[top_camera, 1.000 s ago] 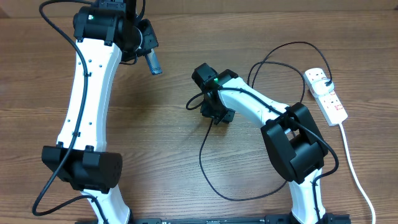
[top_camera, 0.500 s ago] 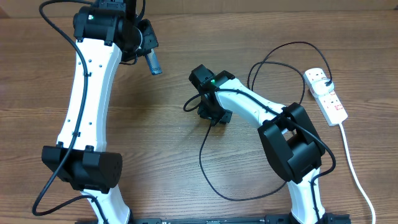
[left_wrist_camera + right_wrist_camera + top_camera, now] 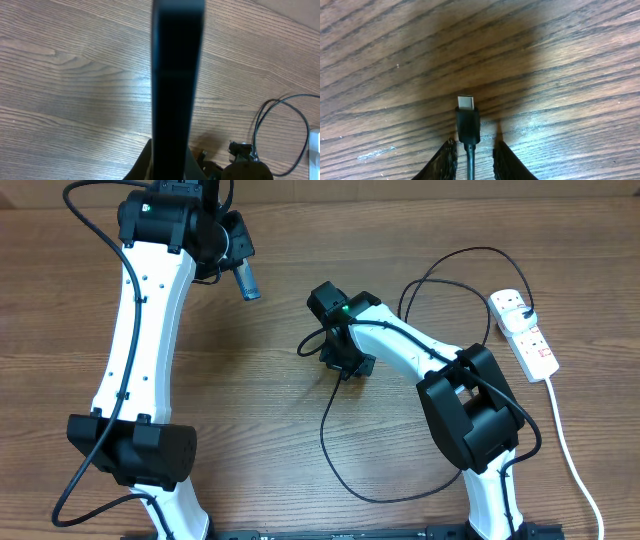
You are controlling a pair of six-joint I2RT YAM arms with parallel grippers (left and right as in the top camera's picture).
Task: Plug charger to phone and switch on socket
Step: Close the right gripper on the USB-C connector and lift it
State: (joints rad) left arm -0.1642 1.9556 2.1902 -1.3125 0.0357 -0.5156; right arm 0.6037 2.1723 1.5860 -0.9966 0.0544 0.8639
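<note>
left gripper (image 3: 238, 268): clamped on the phone (image 3: 177, 75), above the table (image 3: 250, 400)
right gripper (image 3: 475, 150): jaws apart, straddling the charger (image 3: 468, 125) tip, gaps either side
socket (image 3: 527, 335): far right

The charger (image 3: 468, 122) is laid on the wooden table (image 3: 560, 60), plug tip pointed far; its cable is flanked, untouched, by the fingers (image 3: 444, 160) of the right gripper (image 3: 472, 161).

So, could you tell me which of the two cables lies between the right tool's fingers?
The thin black charger, not the thick white cord leaving the socket.
</note>
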